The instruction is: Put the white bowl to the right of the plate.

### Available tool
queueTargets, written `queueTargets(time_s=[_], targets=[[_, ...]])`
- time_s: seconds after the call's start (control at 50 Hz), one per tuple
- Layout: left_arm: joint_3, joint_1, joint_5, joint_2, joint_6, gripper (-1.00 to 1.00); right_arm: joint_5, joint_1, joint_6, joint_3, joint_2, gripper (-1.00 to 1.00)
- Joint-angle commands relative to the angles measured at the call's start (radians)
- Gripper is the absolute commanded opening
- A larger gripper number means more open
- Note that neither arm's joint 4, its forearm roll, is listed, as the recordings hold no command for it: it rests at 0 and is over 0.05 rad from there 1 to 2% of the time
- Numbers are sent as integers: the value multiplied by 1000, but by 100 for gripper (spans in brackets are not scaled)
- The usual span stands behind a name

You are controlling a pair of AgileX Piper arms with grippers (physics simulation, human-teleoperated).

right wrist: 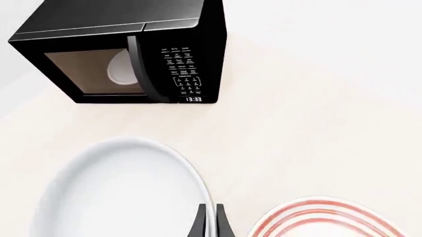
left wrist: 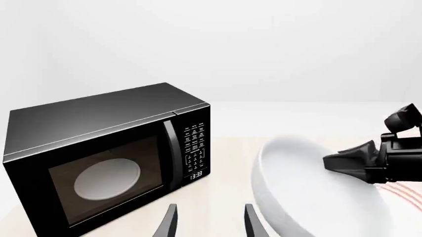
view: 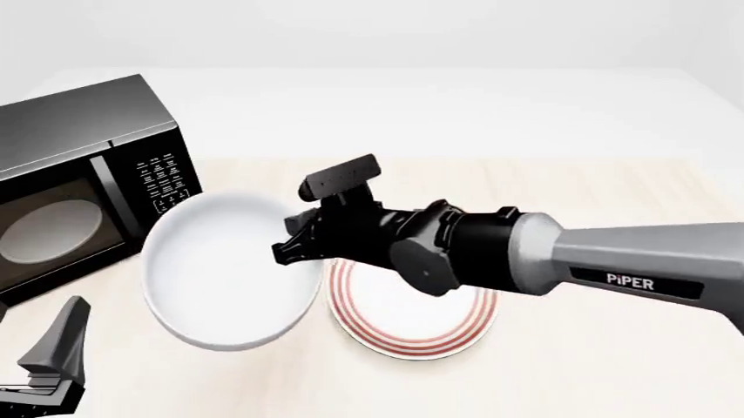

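Beside plate (view: 407,335), on its microwave (view: 82,187) side: white bowl (view: 226,270), rim pinched by right hand (view: 285,248). Left hand (left wrist: 207,222) w/ fingers apart, holding nothing.

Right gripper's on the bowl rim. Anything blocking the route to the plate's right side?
Only the plate itself: the white bowl, pinched at its rim by the right gripper, sits on the plate's left, so it must pass over or around it. The table right of the plate looks bare.
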Motion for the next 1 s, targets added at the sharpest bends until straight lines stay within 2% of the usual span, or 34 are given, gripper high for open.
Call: queueTargets(time_s=[0.02, 0.26, 0.28, 0.46, 0.54, 0.56, 0.66, 0.74, 0.82, 1.0], targets=[[0, 0, 0, 0, 0, 100, -26, -84, -16, 151, -179, -100], [0, 0, 0, 0, 0, 100, -40, -269, -47, 351, -360, -100], [0, 0, 0, 0, 0, 100, -38, -308, -54, 376, -384, -100], [0, 0, 0, 0, 0, 100, -7, -458, -91, 445, -478, -100], [0, 0, 0, 0, 0, 100, 16, -539, -109, 480, -523, -100], [0, 0, 0, 0, 0, 100, 16, -584, -115, 498, -539, -100], [0, 0, 0, 0, 0, 100, 19, -649, -121, 525, -562, -100], [0, 0, 0, 0, 0, 100, 20, -751, -124, 556, -594, -100], [0, 0, 0, 0, 0, 100, 29, -812, -125, 571, -622, -100], [0, 0, 0, 0, 0, 100, -26, -967, -103, 654, -616, -100]])
